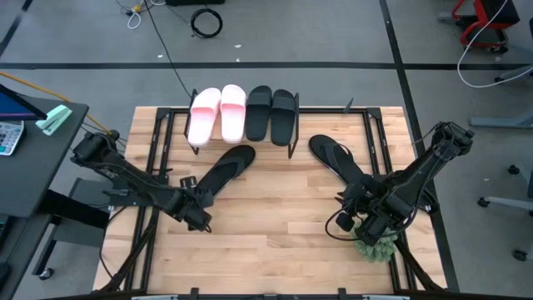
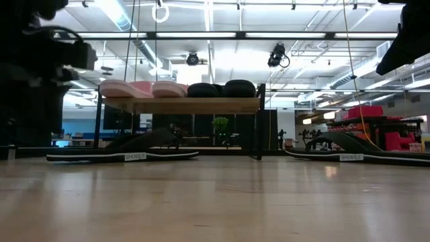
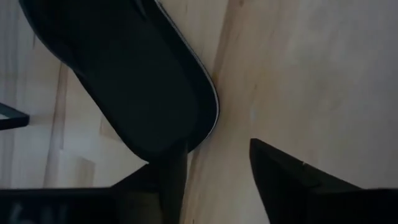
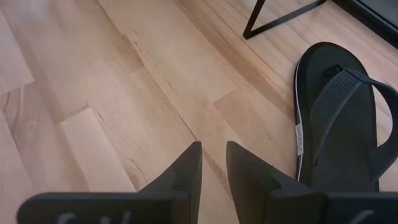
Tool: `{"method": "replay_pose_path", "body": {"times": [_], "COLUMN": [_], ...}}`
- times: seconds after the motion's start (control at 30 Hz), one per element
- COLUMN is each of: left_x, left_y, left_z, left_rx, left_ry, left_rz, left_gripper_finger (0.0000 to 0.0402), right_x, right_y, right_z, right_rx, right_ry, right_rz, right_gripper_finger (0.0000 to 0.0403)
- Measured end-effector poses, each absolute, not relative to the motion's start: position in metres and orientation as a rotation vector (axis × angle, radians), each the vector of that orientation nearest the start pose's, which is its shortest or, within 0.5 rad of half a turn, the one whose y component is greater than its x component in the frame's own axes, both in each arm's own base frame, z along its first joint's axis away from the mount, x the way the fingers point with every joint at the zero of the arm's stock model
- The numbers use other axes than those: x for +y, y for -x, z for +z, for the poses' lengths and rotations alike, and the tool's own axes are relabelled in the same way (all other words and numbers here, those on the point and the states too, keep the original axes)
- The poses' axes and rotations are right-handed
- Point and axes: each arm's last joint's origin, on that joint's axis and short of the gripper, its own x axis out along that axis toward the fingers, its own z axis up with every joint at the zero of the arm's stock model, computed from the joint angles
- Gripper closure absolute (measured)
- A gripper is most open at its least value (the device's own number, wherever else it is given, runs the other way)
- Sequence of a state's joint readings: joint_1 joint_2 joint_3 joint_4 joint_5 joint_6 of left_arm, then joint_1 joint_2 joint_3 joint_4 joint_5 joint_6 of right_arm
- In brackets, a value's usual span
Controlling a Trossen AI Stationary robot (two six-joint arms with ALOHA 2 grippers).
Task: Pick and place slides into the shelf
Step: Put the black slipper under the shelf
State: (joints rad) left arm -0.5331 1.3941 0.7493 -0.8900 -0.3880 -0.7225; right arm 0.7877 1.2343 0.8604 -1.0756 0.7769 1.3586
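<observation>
Two pale pink slides (image 1: pixel 212 114) and two black slides (image 1: pixel 271 114) lie side by side on the top board of the shelf (image 2: pixel 181 105). Two thin black flip-flops lie flat on the table, one to the left (image 1: pixel 225 167), one to the right (image 1: pixel 337 158). My left gripper (image 3: pixel 214 149) stands open, pointing steeply down at the heel end of the left flip-flop (image 3: pixel 143 81). My right gripper (image 4: pixel 212 146) hovers over bare wood beside the right flip-flop (image 4: pixel 339 118), its fingers a narrow gap apart with nothing between them. My left gripper has one finger (image 3: pixel 171 180) right at the rim of the left flip-flop's heel (image 3: pixel 186 146), the other finger over bare wood. I cannot tell whether that finger touches the heel. The flip-flop lies flat on the table.
A green fuzzy clump (image 1: pixel 375 246) lies at the table's near right, by my right arm. The shelf's black leg (image 4: pixel 280 18) stands on the table to the left of the right flip-flop. Bare wood (image 1: pixel 275 242) stretches across the near middle of the table.
</observation>
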Motion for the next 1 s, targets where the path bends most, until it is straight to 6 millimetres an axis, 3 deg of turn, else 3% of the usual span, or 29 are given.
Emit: {"method": "replay_pose_path", "body": {"times": [0.23, 0.6, 1.0], "left_x": [-0.091, -0.088, -0.093], "left_y": [-0.179, -0.185, -0.188], "left_z": [0.154, 0.156, 0.156], "left_rx": [1.263, 1.188, 1.136], "left_ry": [-0.115, -0.178, -0.11], "left_rz": [0.41, 0.428, 0.429], "left_gripper_finger": [0.0181, 0.021, 0.0205], "right_x": [0.123, 0.123, 0.123], "right_y": [-0.151, -0.151, -0.151], "right_z": [0.231, 0.231, 0.231], "right_rx": [0.769, 0.768, 0.769], "right_ry": [-0.223, -0.223, -0.222], "right_rz": [-0.61, -0.61, -0.61], "right_gripper_finger": [0.0323, 0.0323, 0.0323]}}
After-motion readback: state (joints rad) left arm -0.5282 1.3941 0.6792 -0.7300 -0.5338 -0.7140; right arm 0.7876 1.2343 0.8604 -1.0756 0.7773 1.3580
